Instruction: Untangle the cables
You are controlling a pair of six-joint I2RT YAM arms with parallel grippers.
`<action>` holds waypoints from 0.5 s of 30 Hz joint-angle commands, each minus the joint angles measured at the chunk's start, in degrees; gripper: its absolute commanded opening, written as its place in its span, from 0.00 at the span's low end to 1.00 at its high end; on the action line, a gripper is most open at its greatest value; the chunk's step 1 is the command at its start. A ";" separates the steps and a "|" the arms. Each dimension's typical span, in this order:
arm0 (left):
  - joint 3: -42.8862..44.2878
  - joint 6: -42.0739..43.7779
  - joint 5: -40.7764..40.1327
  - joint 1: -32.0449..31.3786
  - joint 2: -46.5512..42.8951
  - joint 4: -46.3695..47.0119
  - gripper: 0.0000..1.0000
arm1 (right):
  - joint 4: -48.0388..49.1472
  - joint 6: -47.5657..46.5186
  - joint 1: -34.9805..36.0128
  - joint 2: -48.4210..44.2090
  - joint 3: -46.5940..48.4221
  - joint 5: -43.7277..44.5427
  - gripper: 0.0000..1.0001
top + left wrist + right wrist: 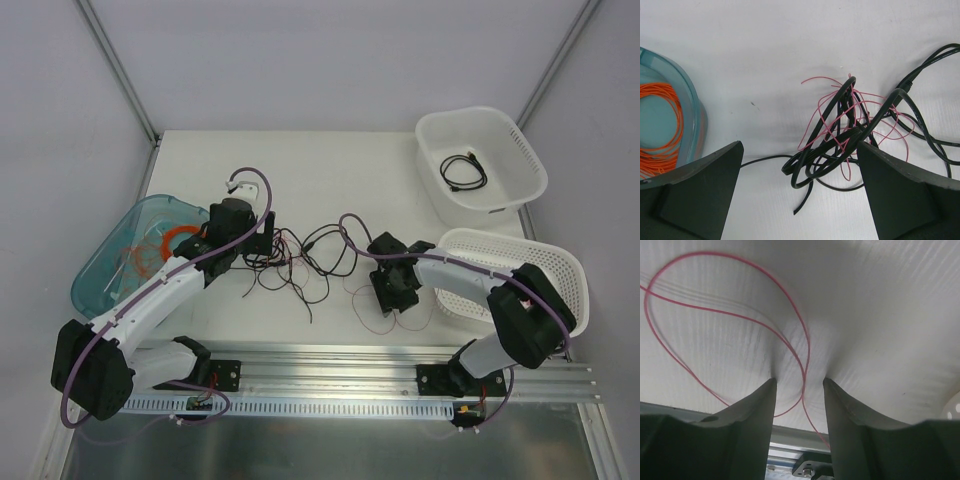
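While the cables (pixel 300 262) lie knotted on the table (pixel 350 165) — untangling judged barely begun — the left gripper (pixel 799 147) hangs spread wide over them and the right gripper (pixel 800 382) straddles one pink strand (pixel 805 365), half-shut, not yet pinching.

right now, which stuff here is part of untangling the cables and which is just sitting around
Job:
- tangle of cables, black and pink wires
- pink wire between the right gripper fingers
- left gripper, open at the tangle

Lying about:
- teal tub with orange coil
- white basket holding a coiled black cable
- second white basket
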 commanded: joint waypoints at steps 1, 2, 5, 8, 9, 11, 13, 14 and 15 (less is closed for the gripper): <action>0.47 0.97 -1.42 0.85 -1.52 0.05 0.98 | -1.65 2.94 0.12 0.55 -0.84 3.56 0.46; 0.47 0.97 -1.42 0.76 -1.60 -0.04 0.98 | -1.91 3.20 0.20 0.64 -1.02 3.82 0.45; 0.56 0.97 -1.51 0.85 -1.60 0.05 0.98 | -2.01 4.35 0.82 0.73 -2.68 4.09 0.39; 0.56 0.97 -1.51 0.94 -1.52 0.05 0.98 | -0.43 4.78 2.22 1.77 -3.92 2.86 0.32; 0.56 0.88 -1.51 0.94 -1.52 -0.04 0.98 | -0.51 4.79 2.57 2.30 -3.83 2.77 0.27; 0.47 0.88 -1.51 0.94 -1.34 0.05 0.98 | -0.86 4.61 3.72 3.97 -2.87 3.12 0.11; 0.39 0.97 -1.68 1.11 -1.25 -0.04 0.98 | -1.48 4.44 4.16 4.07 -1.99 3.56 0.01; 0.38 0.88 -1.77 1.03 -1.25 0.05 0.98 | -1.56 4.35 4.51 3.89 -1.81 3.65 0.01; 0.47 0.97 -1.86 1.03 -1.17 0.05 0.98 | -1.74 4.35 4.77 2.93 -1.72 3.65 0.01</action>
